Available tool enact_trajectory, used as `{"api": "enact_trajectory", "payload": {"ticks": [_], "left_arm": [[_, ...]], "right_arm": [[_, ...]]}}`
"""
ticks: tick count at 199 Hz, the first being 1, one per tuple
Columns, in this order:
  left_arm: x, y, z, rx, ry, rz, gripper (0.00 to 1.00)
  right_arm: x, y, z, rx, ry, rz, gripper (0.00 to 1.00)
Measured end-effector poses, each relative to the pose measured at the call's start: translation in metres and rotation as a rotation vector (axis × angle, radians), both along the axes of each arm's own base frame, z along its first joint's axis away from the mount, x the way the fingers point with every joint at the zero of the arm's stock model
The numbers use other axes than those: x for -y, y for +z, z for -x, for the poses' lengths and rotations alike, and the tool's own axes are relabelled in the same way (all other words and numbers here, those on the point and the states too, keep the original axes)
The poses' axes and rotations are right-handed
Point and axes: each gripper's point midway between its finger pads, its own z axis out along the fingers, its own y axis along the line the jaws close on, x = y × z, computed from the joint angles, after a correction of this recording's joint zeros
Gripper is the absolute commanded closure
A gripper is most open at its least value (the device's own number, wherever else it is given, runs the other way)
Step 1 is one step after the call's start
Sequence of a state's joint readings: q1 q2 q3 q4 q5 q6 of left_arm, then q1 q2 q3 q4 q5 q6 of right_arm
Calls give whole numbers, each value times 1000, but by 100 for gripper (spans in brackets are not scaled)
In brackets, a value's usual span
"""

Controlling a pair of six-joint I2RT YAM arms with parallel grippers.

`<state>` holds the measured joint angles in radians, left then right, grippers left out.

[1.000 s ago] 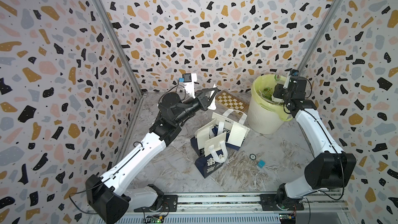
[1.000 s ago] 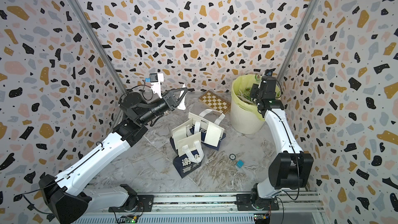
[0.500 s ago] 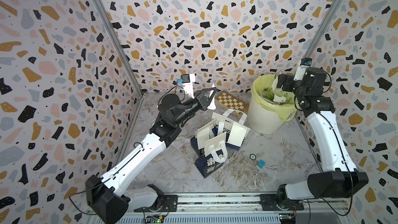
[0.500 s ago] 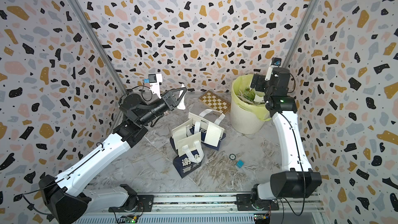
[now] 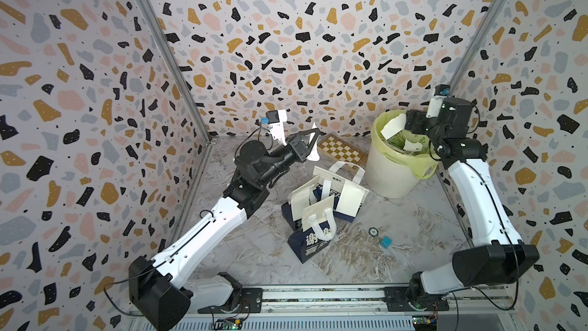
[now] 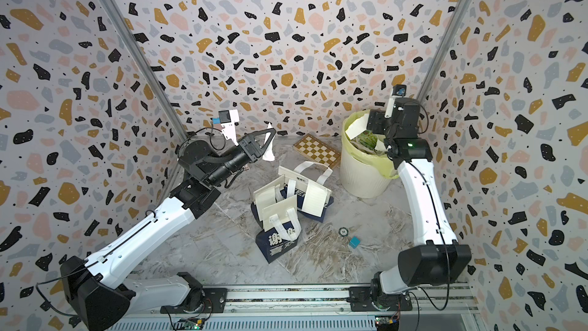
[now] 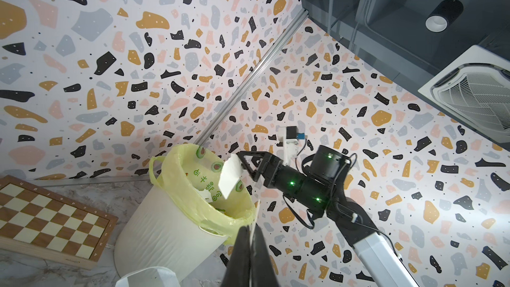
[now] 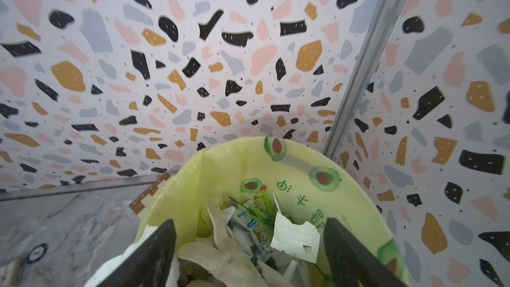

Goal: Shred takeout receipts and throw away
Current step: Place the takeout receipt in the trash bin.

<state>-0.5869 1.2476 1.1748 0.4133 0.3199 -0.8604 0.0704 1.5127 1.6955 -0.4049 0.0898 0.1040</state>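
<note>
Receipt scrap (image 6: 269, 153): clamped in closed left hand (image 5: 315, 140). Right hand (image 7: 246, 165): wide open above bin (image 5: 386, 176), second scrap (image 7: 230, 175) at one fingertip.

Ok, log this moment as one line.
left gripper shut on receipt scrap, held aloft | right gripper open over bin | torn piece beside it, above bin
</note>
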Motion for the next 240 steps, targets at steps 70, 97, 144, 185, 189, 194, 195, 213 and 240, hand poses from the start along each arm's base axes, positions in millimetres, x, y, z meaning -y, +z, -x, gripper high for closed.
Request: {"api": "enact_trajectory", "payload": {"ticks": [70, 97, 144, 185, 189, 194, 195, 213, 240], "left_arm": [[-2, -4, -2, -8, 15, -3, 100], [-2, -4, -2, -10, 15, -4, 100], [-2, -4, -2, -11, 16, -2, 100], [-3, 3, -5, -17, 21, 49, 100], [-3, 3, -6, -19, 23, 54, 100], [-4, 4, -7, -18, 25, 61, 100], [-4, 4, -7, -18, 25, 63, 100], [-4, 7, -9, -23, 31, 90, 100], [-7, 9, -12, -31, 41, 121, 100]], "right_arm": [[-25, -72, -16, -191, 39, 172, 13], [-3, -63, -17, -183, -7, 162, 13], [-76, 13, 15, -20, 219, 86, 15], [-151, 91, 112, 140, 632, -287, 23], [-160, 95, 123, 143, 681, -326, 23], [-174, 99, 137, 143, 747, -375, 24], [-176, 99, 139, 142, 755, -382, 24], [-225, 102, 182, 83, 968, -514, 25], [-280, 84, 214, -55, 1142, -615, 28]]}}
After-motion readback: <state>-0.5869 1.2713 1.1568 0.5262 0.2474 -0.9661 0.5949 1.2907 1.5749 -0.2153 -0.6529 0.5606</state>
